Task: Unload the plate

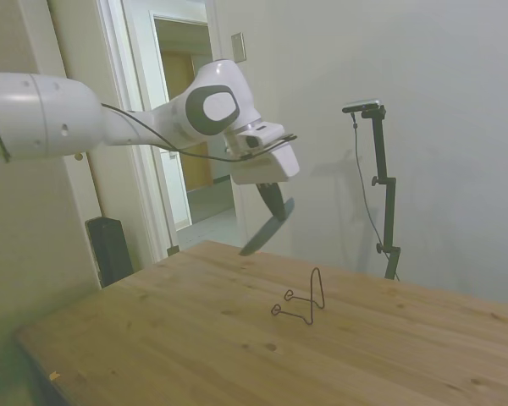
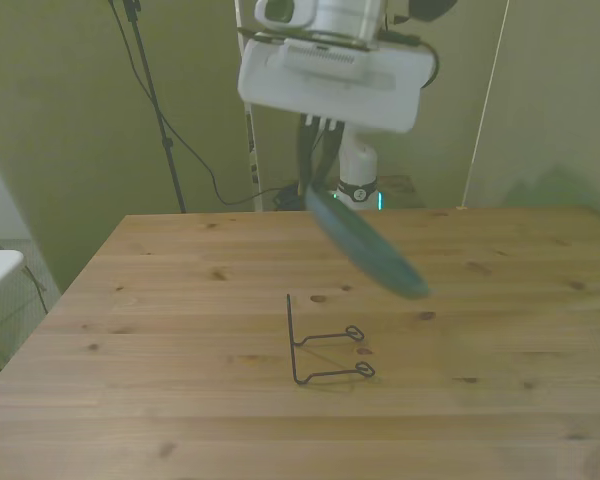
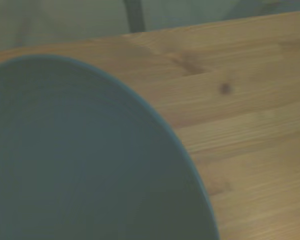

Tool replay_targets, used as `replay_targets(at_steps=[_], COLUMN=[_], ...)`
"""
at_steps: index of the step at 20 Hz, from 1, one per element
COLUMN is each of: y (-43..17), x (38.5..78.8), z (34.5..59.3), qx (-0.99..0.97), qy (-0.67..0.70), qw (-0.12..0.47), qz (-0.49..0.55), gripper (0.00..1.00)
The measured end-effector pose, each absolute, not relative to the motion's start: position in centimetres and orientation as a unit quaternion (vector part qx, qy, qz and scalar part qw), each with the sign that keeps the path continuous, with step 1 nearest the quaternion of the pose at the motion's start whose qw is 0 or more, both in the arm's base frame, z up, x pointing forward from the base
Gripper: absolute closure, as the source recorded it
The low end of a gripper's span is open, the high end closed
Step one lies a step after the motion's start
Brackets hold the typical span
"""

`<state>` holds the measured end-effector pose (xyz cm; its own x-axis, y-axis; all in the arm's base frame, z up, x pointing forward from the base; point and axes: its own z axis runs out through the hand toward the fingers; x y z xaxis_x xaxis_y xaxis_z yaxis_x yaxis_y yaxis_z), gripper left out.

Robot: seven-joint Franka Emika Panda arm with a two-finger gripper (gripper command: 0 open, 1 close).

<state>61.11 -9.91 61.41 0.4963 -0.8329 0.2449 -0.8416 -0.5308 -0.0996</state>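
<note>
Gripper (image 1: 273, 199) pinching the tilted plate (image 2: 365, 244) by its rim, above the table (image 2: 180, 300); no legible writing; wrist view blurred.

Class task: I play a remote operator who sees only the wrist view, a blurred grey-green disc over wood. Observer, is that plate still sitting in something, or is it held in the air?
Observer: The plate is in the air, tilted, pinched at its upper rim by the gripper.
Operator: Is anything under it?
Observer: In the side view only bare table lies below it; the wire stand stands off to one side, empty.
Operator: Where is that stand in the front view?
Observer: There the wire stand sits nearer the camera than the plate, which slopes down toward the front view's right.
</note>
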Motion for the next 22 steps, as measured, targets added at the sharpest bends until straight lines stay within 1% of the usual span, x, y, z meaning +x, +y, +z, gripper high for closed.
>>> replay_targets(at_steps=[3, 7, 9, 12, 14, 17, 19, 22], y=[-8.0, -7.2, -7.5, -9.0, -10.3, -11.7, -12.2, -12.4], x=[58.1, 55.4, 54.6, 53.6, 53.4, 53.3, 53.1, 52.7], z=[60.4, 57.3, 54.9, 50.1, 47.2, 43.5, 41.5, 39.7], qx=[0.882, 0.893, 0.899, 0.902, 0.901, 0.903, 0.904, 0.905], qy=[-0.463, -0.449, -0.438, -0.429, -0.431, -0.428, -0.424, -0.423], qw=[0.01, 0.017, 0.019, 0.021, 0.021, 0.018, 0.017, 0.015], qz=[0.086, 0.038, 0.007, -0.041, -0.05, -0.048, -0.046, -0.038], gripper=[1.0, 1.0, 1.0, 1.0, 1.0, 1.0, 1.0, 1.0])
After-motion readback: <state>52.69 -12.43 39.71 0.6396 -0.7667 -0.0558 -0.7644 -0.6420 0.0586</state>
